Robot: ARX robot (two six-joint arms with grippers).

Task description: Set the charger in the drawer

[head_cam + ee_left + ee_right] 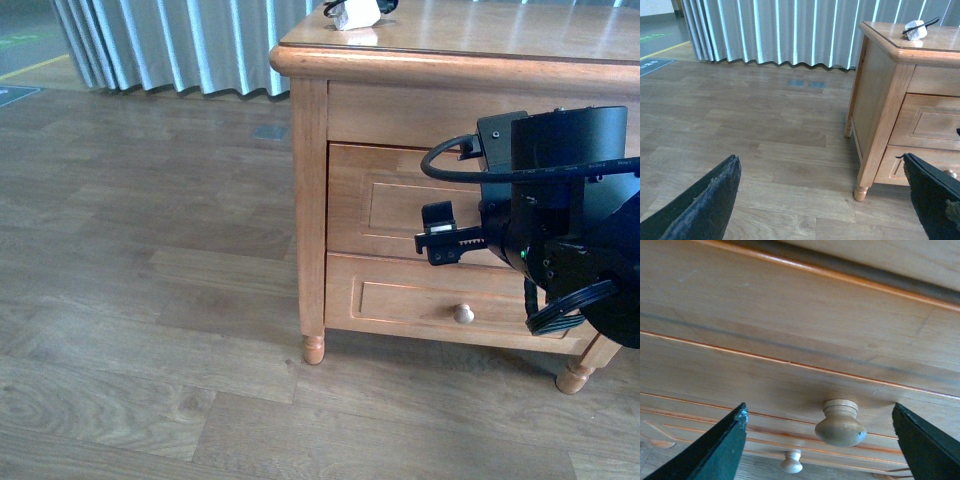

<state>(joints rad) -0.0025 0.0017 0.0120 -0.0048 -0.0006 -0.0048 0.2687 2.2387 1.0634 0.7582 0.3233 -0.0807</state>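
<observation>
The white charger [357, 14] with its black cable lies on top of the wooden cabinet [450, 50], near its far left corner; it also shows in the left wrist view [915, 29]. The upper drawer [380, 205] is closed. My right gripper [820, 427] is open right in front of it, its jaws either side of the drawer's round pale knob [840, 423] without touching it. In the front view the right arm [560, 220] hides the knob. My left gripper [822, 200] is open and empty over the floor, left of the cabinet.
The shorter bottom drawer [420, 305] with its own knob [463, 314] is closed below. The cabinet stands on turned legs [314, 349] on a wood-plank floor. Grey curtains [775, 30] hang behind.
</observation>
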